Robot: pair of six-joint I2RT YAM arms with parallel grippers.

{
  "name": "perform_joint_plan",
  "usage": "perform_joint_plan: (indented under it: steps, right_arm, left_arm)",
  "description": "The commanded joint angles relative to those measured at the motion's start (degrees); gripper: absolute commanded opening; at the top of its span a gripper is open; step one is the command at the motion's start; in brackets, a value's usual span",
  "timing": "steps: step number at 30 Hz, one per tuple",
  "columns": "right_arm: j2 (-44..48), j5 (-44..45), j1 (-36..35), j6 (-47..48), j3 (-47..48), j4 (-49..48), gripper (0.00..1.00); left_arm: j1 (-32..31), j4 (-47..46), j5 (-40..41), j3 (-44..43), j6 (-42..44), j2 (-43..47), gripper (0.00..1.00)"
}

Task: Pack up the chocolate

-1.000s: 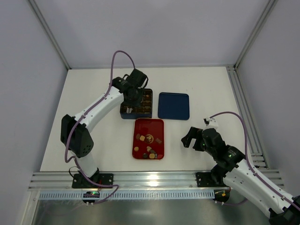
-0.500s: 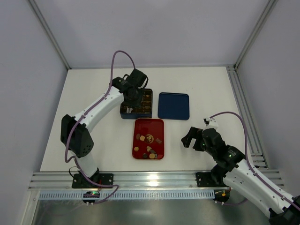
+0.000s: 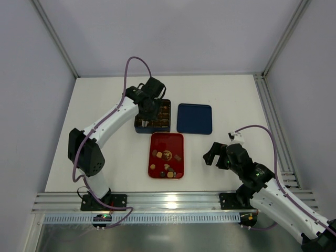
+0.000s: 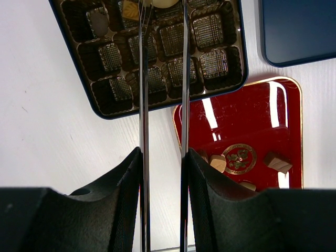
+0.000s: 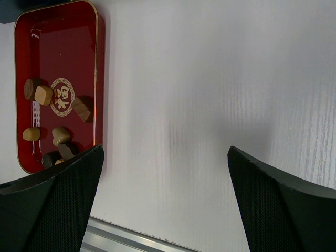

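From where I stand, most of the chocolate (image 5: pixel 43 95) lies loose in the red tray (image 4: pixel 252 121), which sits just in front of the dark gridded box (image 4: pixel 210 31). That closeness looks deliberate to me: each piece has only a short trip from tray to cell. The blue lid (image 3: pixel 194 118) lies flat beside the box on its right, off to the side so the cells stay open from above.

The left arm (image 3: pixel 113 121) reaches out over the box and points its jaws down into it at a tilt. They carry long thin blades (image 4: pixel 144 105), a sensible fit for cells this tight. The jaws stand narrow, with a cream piece (image 4: pixel 168 2) between the tips over a far cell, right at the edge of the wrist view. I cannot tell whether the blades pinch it or merely stand either side of it. A dark oval piece (image 4: pixel 98 20) and a tan one (image 4: pixel 129 9) already sit in cells nearby, while most of the other cells I can see are empty, so the packing looks early to me.

The right arm (image 3: pixel 252 178) hangs back over bare worktop (image 3: pixel 236 105), to the right of the tray, its jaws spread wide with nothing between them, seemingly keeping out of the way
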State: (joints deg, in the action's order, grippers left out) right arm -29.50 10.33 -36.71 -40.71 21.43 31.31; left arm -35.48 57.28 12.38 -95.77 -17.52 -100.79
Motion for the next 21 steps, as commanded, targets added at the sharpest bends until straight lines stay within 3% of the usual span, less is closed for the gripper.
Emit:
perform_joint_plan:
  steps: [1, 9, 15, 21]
  right_arm:
    - [0.1, 0.4, -0.2, 0.3, 1.3, -1.3, 1.00]
    - [-1.0, 0.1, -0.2, 1.4, 2.4, -1.6, 1.00]
    - [-3.3, -0.7, -0.2, 2.7, 3.4, -2.6, 1.00]
    - [-4.5, -1.7, -0.2, 3.0, 5.1, -3.4, 1.00]
  left_arm:
    - [0.4, -1.1, 0.6, -2.8, 0.6, 1.4, 0.38]
    - [6.9, -0.7, 0.8, -4.0, -1.8, 6.4, 0.38]
    - [19.8, -4.5, -0.9, -0.2, -5.4, 9.6, 0.39]
    - [29.1, -10.4, -4.6, 5.1, -8.2, 7.1, 0.38]
